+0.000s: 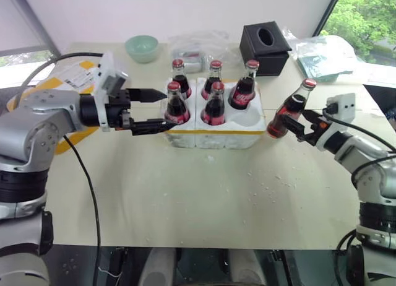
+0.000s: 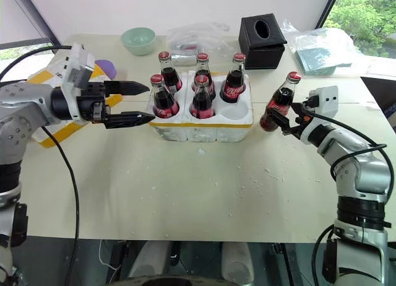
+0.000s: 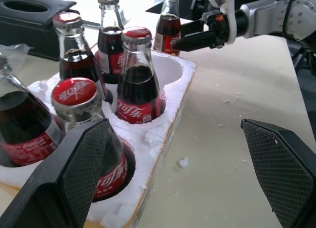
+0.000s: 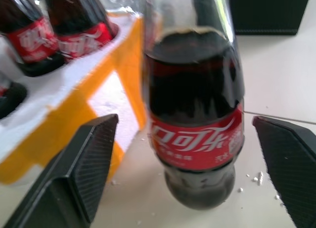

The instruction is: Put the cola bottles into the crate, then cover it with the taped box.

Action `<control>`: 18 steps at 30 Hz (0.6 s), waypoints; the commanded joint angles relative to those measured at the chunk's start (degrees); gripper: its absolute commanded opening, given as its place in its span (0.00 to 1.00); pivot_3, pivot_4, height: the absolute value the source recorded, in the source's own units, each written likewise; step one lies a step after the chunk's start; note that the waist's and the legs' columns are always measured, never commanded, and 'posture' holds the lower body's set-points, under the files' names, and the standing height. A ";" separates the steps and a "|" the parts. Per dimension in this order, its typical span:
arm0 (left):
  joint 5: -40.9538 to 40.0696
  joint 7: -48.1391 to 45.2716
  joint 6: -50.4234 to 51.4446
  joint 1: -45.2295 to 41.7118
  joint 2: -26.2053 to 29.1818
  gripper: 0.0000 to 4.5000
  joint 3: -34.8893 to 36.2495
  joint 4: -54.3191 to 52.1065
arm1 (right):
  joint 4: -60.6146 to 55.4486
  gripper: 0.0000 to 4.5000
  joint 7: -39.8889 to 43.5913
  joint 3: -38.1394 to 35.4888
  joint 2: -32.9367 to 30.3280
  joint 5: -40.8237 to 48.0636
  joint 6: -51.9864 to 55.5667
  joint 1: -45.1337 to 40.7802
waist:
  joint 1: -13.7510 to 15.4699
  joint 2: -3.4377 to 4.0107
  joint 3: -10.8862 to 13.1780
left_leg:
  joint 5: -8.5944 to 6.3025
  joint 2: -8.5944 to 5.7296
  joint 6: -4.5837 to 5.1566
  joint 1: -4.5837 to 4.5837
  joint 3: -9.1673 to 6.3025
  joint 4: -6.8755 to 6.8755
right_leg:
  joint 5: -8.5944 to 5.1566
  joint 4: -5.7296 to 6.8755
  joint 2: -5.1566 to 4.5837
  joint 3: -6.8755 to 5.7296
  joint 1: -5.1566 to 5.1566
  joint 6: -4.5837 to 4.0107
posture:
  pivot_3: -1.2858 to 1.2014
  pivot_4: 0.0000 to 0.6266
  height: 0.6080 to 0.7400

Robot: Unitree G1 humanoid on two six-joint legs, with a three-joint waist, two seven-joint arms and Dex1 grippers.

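The white crate (image 1: 213, 136) stands mid-table with five cola bottles (image 1: 215, 103) upright in its wells; the front right well (image 1: 247, 117) is empty. A sixth cola bottle (image 1: 289, 108) rests on the table just right of the crate. My right gripper (image 1: 296, 120) is open, its fingers (image 4: 79, 173) on either side of this bottle's lower half without touching it. My left gripper (image 2: 151, 102) is open at the crate's left end, one finger (image 3: 74, 173) close to the front left bottle (image 3: 79, 114). The taped box (image 1: 77, 77) lies at the far left, behind my left arm.
A black tissue box (image 1: 266, 47) stands behind the crate, with a green bowl (image 1: 141, 47) and clear plastic bags (image 1: 198, 44) along the back edge. More plastic-wrapped items (image 1: 322, 54) lie at the back right. White foam crumbs dot the table (image 1: 204, 193).
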 commanded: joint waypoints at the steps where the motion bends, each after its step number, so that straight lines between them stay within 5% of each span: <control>1: -1.33 0.67 0.61 0.15 0.94 1.00 2.58 -2.31 | 3.44 0.99 0.97 1.18 0.76 -1.56 -3.64 -3.41 | -0.01 0.00 0.00 | 0.00 0.00 0.00 0.00 0.00 0.00 | 0.00 0.00 0.00 0.00 0.00 0.00 | 0.52 0.24 0.98; 6: -2.09 1.59 1.43 0.66 1.30 1.00 3.28 -3.34 | 9.78 0.99 1.37 2.51 2.02 -3.12 -6.62 -7.13 | -0.01 0.00 0.00 | 0.00 0.00 0.00 0.00 0.00 -0.01 | 0.01 0.00 0.00 0.00 0.00 0.01 | 0.52 0.24 0.98; 11: -2.72 2.21 2.23 1.32 1.80 1.00 4.22 -4.24 | 10.03 0.63 2.09 2.00 2.08 -2.41 -6.65 -8.15 | -0.12 0.00 0.00 | 0.00 0.00 0.00 0.01 -0.01 -0.02 | 0.01 0.01 0.01 0.00 -0.01 0.01 | 0.52 0.24 0.98; 18: -3.29 2.90 2.25 1.99 1.77 1.00 4.38 -4.62 | 3.12 0.63 5.21 -0.60 -0.78 1.47 -4.15 -8.98 | -0.10 0.10 0.06 | 0.00 0.00 0.00 0.00 -0.01 -0.04 | 0.01 0.03 0.03 0.00 -0.04 0.01 | 0.52 0.24 0.98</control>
